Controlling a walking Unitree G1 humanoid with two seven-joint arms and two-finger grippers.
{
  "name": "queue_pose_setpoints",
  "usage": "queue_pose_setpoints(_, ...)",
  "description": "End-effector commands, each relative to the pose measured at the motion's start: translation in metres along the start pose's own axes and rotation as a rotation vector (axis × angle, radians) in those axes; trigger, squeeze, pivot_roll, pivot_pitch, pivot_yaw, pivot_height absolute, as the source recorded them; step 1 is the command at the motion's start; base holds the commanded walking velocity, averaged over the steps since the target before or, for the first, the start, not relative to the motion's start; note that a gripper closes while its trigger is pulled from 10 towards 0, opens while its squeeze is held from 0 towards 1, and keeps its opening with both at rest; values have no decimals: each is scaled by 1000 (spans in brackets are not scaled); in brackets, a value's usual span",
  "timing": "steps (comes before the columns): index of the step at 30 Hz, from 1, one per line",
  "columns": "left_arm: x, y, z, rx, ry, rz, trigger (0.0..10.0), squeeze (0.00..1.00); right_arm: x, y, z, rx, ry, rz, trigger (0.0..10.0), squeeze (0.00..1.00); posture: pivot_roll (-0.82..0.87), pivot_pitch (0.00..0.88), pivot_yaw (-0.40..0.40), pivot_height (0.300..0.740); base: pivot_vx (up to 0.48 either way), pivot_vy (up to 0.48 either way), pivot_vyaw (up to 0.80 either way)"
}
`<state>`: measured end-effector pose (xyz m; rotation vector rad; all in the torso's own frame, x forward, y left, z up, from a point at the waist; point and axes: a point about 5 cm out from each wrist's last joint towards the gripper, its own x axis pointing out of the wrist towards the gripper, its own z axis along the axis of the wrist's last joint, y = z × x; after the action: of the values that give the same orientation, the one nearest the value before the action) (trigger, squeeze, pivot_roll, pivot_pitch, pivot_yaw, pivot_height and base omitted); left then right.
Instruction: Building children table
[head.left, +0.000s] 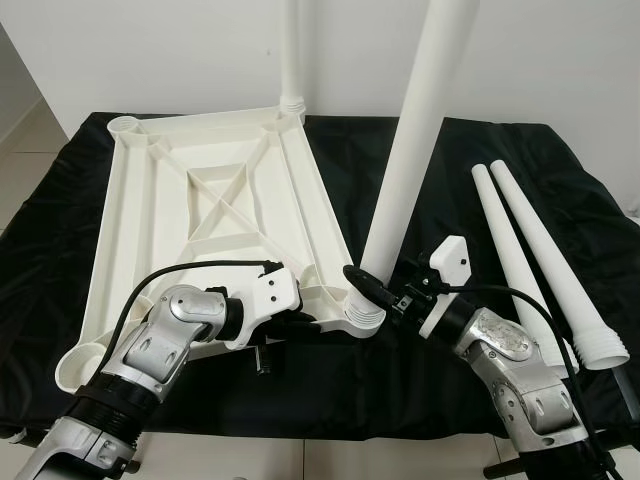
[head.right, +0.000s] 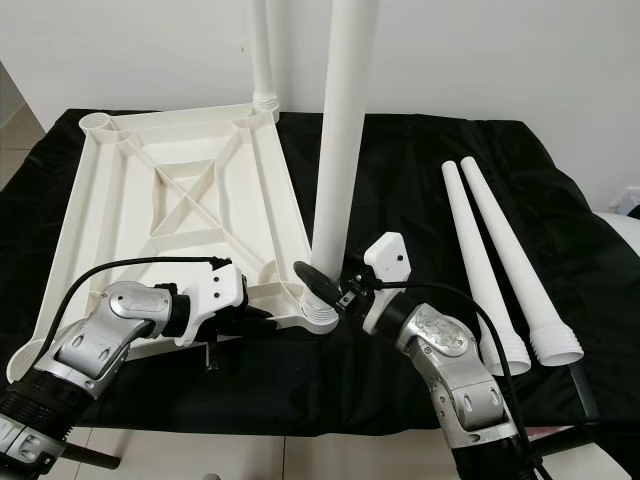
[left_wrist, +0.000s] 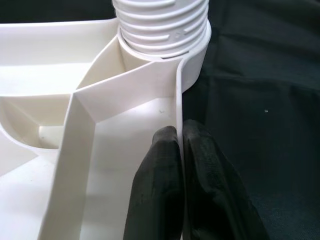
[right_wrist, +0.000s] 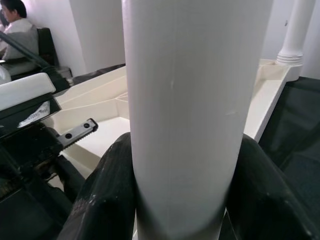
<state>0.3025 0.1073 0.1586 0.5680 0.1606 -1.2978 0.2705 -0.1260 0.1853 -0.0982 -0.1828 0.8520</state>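
Note:
The white tabletop (head.left: 150, 200) lies upside down on a black cloth. One white leg (head.left: 292, 60) stands in its far right corner. A second leg (head.left: 415, 140) stands tilted in the near right corner socket (head.left: 360, 318), and its threaded end (left_wrist: 162, 25) sits in that socket. My right gripper (head.left: 368, 290) is shut on this leg just above the socket, its fingers (right_wrist: 107, 200) wrapped round the shaft (right_wrist: 195, 100). My left gripper (head.left: 300, 318) is shut on the tabletop's rim wall (left_wrist: 179, 95) close to the same corner, one finger (left_wrist: 160, 175) on each side.
Two loose white legs (head.left: 515, 260) (head.left: 560, 270) lie side by side on the cloth at the right, flared ends toward me. The cloth's front edge (head.left: 330, 425) runs just below my arms. A seated person (right_wrist: 15, 22) is in the background of the right wrist view.

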Motion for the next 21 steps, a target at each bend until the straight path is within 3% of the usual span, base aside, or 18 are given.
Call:
queue_pose_setpoints(1, -29, 29, 7, -1, -21, 222, 0, 0, -16, 16, -37, 104, 172, 100, 10000, 0, 8, 153, 8, 740, 0, 0, 0)
queue_pose_setpoints(7, -17, 22, 11, -14, -53, 209, 0, 0, -19, 23, -48, 106, 230, 122, 10000, 0, 5, 152, 7, 740, 0, 0, 0)
queue_pose_setpoints(9, -15, 23, 12, -19, -58, 221, 0, 0, -18, 18, -62, 52, 307, 21, 10000, 0, 2, 155, 6, 740, 0, 0, 0)
queue_pose_setpoints(11, -15, 23, 12, -19, -58, 221, 0, 0, -18, 18, -62, 52, 307, 21, 10000, 0, 2, 155, 6, 740, 0, 0, 0)
queue_pose_setpoints(13, -13, 25, 14, -24, -63, 238, 0, 0, -14, 12, -69, 10, 338, -102, 10000, 0, 0, 156, 7, 740, 0, 0, 0)
queue_pose_setpoints(14, -13, 25, 14, -24, -63, 238, 0, 0, -14, 12, -69, 10, 338, -102, 10000, 0, 0, 156, 7, 740, 0, 0, 0)
queue_pose_setpoints(15, -11, 26, 14, -19, -60, 246, 10000, 0, -11, 10, -69, 15, 328, -142, 10000, 0, -1, 156, 8, 740, 0, 0, 0)
queue_pose_setpoints(16, -11, 27, 14, -12, -53, 253, 10000, 0, -9, 9, -67, 22, 309, -163, 10000, 408, -1, 157, 10, 740, 0, 0, 0)
queue_pose_setpoints(17, -11, 28, 14, -12, -52, 261, 10000, 1000, -8, 9, -65, 26, 293, -169, 10000, 1000, -1, 157, 11, 740, 0, 0, 0)
queue_pose_setpoints(21, -11, 28, 15, -8, -57, 257, 10000, 1000, -7, 8, -63, 45, 275, -165, 10000, 1000, 0, 157, 11, 740, 0, 0, 0)
